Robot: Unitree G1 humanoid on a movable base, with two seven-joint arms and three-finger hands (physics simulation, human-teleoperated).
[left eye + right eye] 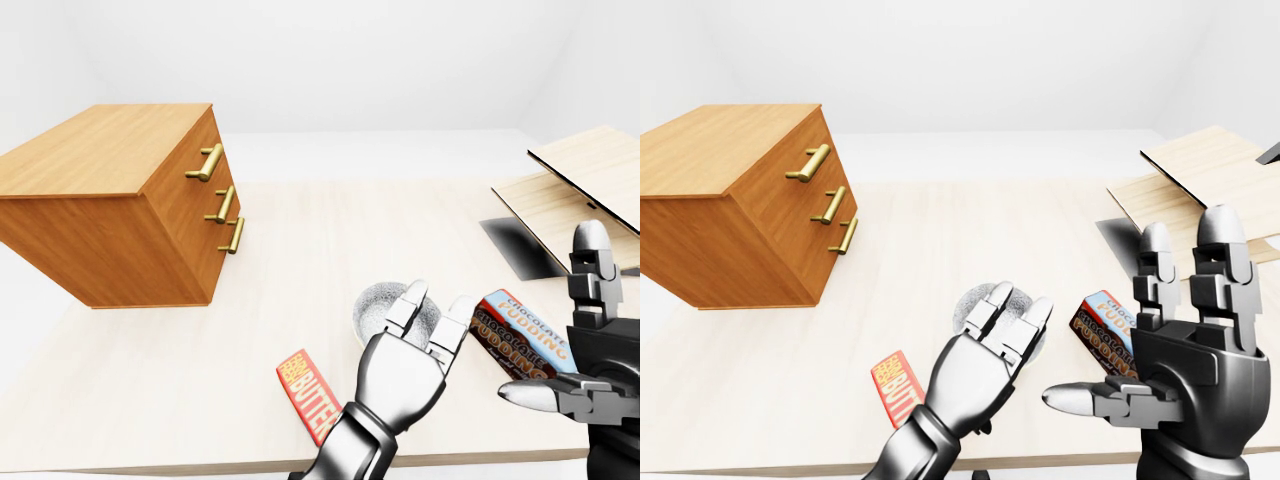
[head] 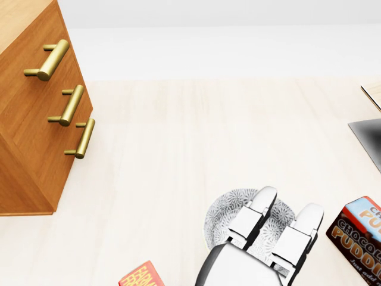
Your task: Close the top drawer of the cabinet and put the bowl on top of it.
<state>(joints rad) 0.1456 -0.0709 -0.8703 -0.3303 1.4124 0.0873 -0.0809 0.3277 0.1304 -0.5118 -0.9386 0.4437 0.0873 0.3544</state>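
Note:
The wooden cabinet (image 1: 120, 210) stands at the left of the table, its three brass-handled drawer fronts looking flush; the top handle (image 1: 207, 162) is uppermost. The patterned grey bowl (image 2: 229, 211) rests on the table at bottom centre of the head view. My left hand (image 1: 440, 300) hovers over the bowl's right half with fingers stretched out straight, open, and hides that part of the bowl. My right hand (image 1: 1140, 320) is raised at the right of the right-eye view, fingers spread, open and holding nothing.
A chocolate pudding box (image 1: 520, 335) lies just right of the bowl. A red butter box (image 1: 308, 395) lies below and left of it, near the table's lower edge. Pale wooden boards (image 1: 570, 190) and a dark panel (image 1: 515, 245) sit at the right.

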